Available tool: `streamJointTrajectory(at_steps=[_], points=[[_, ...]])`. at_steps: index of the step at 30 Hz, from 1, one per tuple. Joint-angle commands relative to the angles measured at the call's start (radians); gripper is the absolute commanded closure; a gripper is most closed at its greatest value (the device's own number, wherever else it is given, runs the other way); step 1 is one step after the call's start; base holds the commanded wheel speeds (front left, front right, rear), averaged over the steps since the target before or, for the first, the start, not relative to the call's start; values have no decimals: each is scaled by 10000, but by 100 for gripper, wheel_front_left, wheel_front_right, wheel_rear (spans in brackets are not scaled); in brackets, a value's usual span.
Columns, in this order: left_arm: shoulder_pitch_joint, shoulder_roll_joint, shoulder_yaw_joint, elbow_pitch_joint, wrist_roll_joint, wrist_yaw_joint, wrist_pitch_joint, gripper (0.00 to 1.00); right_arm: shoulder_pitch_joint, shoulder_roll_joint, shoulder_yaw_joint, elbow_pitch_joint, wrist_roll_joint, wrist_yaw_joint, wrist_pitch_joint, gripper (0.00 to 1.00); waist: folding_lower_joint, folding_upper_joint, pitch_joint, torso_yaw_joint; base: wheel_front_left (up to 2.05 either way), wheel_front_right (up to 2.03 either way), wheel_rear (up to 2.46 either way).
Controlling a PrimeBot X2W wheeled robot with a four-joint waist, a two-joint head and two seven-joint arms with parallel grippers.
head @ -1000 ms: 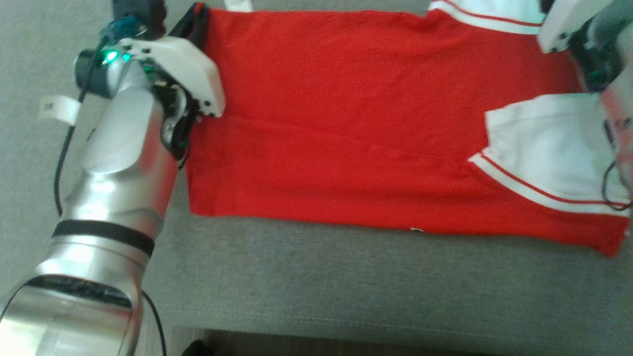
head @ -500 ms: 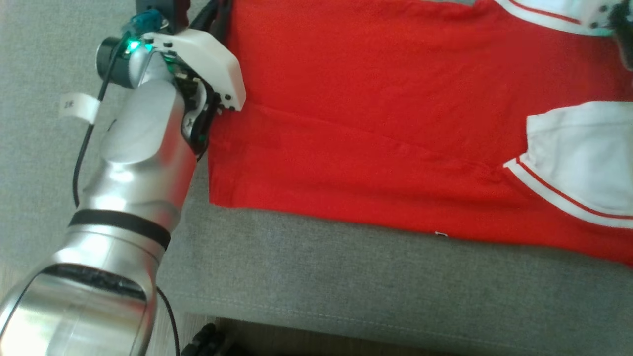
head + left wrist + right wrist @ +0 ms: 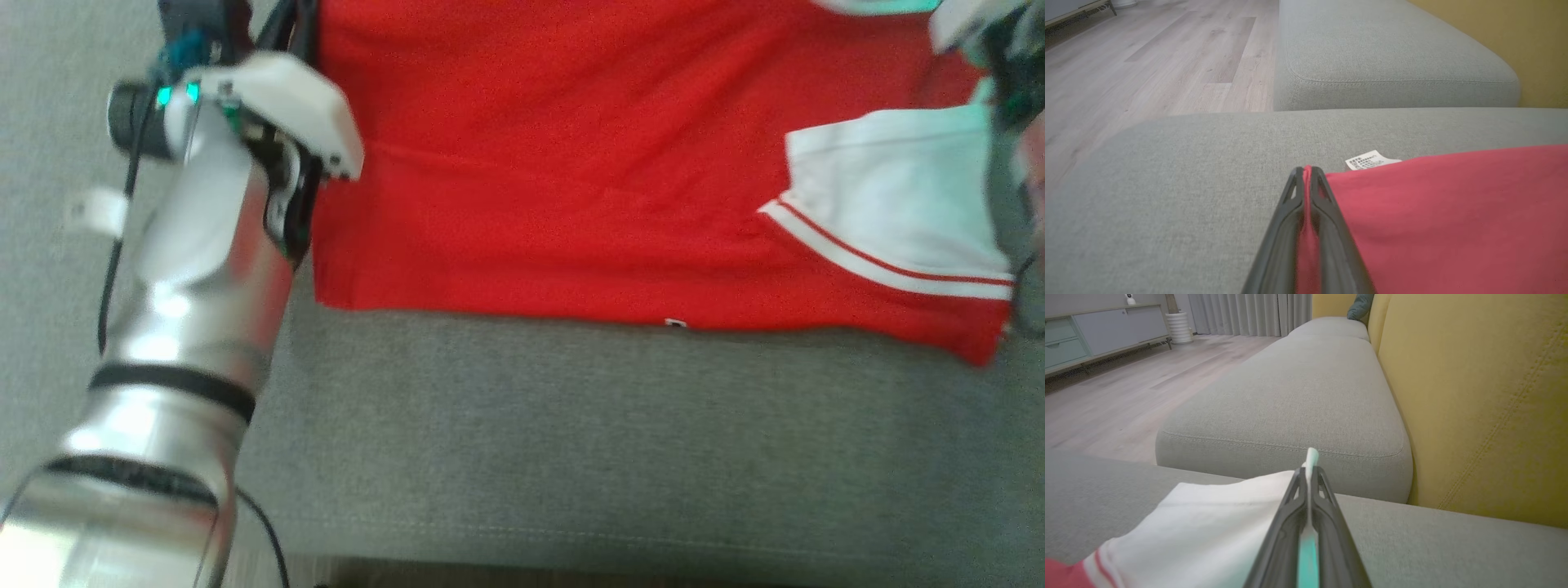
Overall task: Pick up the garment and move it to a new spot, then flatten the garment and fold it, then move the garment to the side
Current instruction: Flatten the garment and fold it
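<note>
Red garment [image 3: 571, 163] edge pinched in left gripper [image 3: 1306, 170]; sleeve [image 3: 1208, 526] in right gripper [image 3: 1310, 470].

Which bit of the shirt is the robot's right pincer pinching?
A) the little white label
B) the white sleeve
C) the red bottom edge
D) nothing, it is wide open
B: in the right wrist view the right pincer is shut, with the edge of the white sleeve squeezed inside it and poking out past its tips.
</note>
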Motion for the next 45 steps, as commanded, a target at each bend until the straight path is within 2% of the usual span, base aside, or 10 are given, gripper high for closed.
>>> streamJointTrajectory(at_steps=[1, 13, 20, 21, 22, 23, 24, 42, 43, 45], points=[[486, 562, 396, -493, -31, 156, -118, 100, 870, 145, 52, -714, 225, 63, -126, 100, 0, 0, -552, -488, 0, 0, 0], [3466, 693, 1272, -1737, -5, 625, -122, 100, 5070, -4, -341, -3900, 1559, 63, -132, 100, 0, 0, -1754, -1314, 0, 0, 0], [4782, 420, 1578, -2116, 170, 796, -123, 100, 6774, 211, -183, -4205, 2163, 63, 114, 100, 0, 0, -2192, -1402, 0, 0, 0], [4922, 364, 1618, -2155, 192, 833, -123, 93, 6888, 242, -191, -4150, 2265, 63, 224, 100, 0, 0, -2228, -1366, 0, 0, 0], [5045, 314, 1693, -2254, 207, 884, -123, 55, 6941, 263, -210, -4113, 2330, 63, 280, 83, 0, 0, -2252, -1333, 0, 0, 0], [5184, 254, 1788, -2441, 226, 946, -123, 2, 6973, 268, -223, -4073, 2357, 63, 307, 31, 0, 0, -2296, -1280, 0, 0, 0], [5354, 197, 1842, -2622, 277, 990, -123, 0, 6977, 289, -272, -4066, 2405, 63, 293, 0, 0, 0, -2329, -1223, 0, 0, 0], [7633, -180, 1877, -5200, 343, 1258, -124, 0, 6542, 304, -1277, -1542, 1935, 63, 593, 0, 0, 0, -2371, 522, 0, 0, 0], [7635, -180, 1842, -5228, 326, 1276, -124, 0, 6554, 416, -1241, -1436, 1965, 63, 732, 18, 0, 0, -2364, 554, 0, 0, 0], [7649, -181, 1812, -5270, 293, 1321, -124, 0, 6625, 633, -1162, -1411, 2133, 63, 945, 100, 0, 0, -2388, 572, 0, 0, 0]])
